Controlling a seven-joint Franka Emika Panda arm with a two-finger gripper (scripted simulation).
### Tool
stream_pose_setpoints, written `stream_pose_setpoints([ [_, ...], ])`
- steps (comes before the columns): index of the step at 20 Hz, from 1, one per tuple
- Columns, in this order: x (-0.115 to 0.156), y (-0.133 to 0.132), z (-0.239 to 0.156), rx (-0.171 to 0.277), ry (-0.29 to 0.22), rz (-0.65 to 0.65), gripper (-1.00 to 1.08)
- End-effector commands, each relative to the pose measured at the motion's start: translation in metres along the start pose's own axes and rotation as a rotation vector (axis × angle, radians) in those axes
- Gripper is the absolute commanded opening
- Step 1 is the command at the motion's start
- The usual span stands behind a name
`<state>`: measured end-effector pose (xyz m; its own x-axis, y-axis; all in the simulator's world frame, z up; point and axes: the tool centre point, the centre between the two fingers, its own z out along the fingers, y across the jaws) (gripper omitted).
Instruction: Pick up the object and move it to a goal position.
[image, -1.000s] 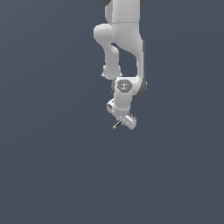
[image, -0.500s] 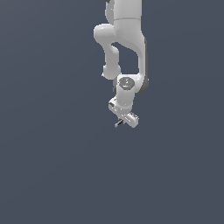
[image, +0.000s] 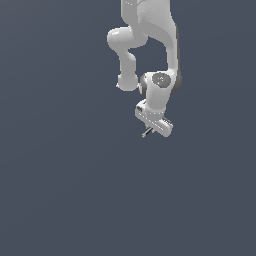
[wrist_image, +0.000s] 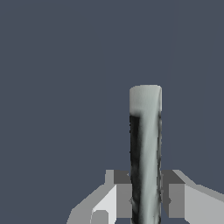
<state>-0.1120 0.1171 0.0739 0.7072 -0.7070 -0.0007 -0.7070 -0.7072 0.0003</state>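
Clamping stick between fingers | gripper slightly higher than before | grip unchanged

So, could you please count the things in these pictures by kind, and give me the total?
Stick-like object: 1, a pale grey shaft with a dark streak, seen small under the arm in the exterior view.
Robot arm: 1, white.
Claw: 1, closed on the stick-like object, one finger on each side.
Total: 3

One stick, one end effector
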Motion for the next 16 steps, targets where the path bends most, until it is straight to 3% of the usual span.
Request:
stream_pose_setpoints([
  [1, -0.017, -0.009, -0.019, 0.0, 0.001, 0.0, -1.0],
  [9, -0.054, -0.032, -0.061, 0.0, 0.002, 0.0, -1.0],
  [16, -0.064, -0.04, -0.073, 0.0, 0.001, -0.001, -1.0],
])
